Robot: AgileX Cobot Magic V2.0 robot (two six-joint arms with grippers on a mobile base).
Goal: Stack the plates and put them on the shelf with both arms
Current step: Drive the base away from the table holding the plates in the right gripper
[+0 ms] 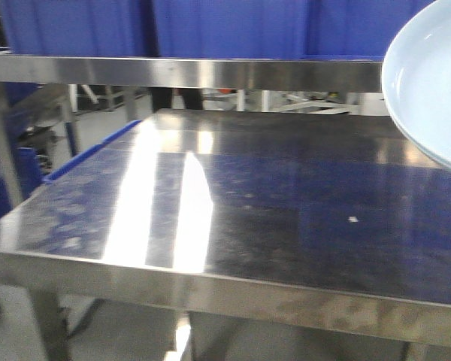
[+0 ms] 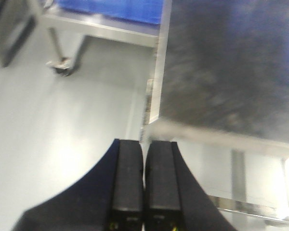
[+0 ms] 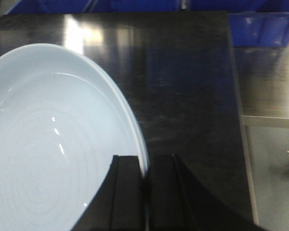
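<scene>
Right gripper: the black two-fingered right gripper [image 3: 145, 166] is closed to a thin gap on the near rim of a pale light-blue, glossy, round, shallow plate [image 3: 43, 144], pinching it from one side only.
Left gripper: the black left gripper [image 2: 144, 149] has its pads almost together with nothing between them. It hangs over the pale grey floor [image 2: 62, 134], just outside a corner of the brushed stainless-steel shelf [image 2: 221, 72].
Plate position: in the air and tilted, above the right part of the shelf and apart from it.
Plate count: the rim reads as a doubled line, so there may be two stacked. I cannot tell for certain.
Step in hand: by my judgement, the carry onto the shelf, with the set-down not yet done.
Next move calls for: levelling the plate, lowering it well inside the front rail [image 1: 210, 289], and parting the fingers only once it rests flat. A one-sided pinch on glaze could slip, so a slow descent seems wise, or support from the free left arm.
Plate surface: smooth glaze, faint concentric rings in the well, low raised rim.
Shelf surface: flat, scuffed brushed steel with bright glare streaks and a folded front edge.
Above and behind: a flat steel upper rail [image 1: 180, 73].
Farthest: large blue plastic crates [image 1: 210, 26].
</scene>
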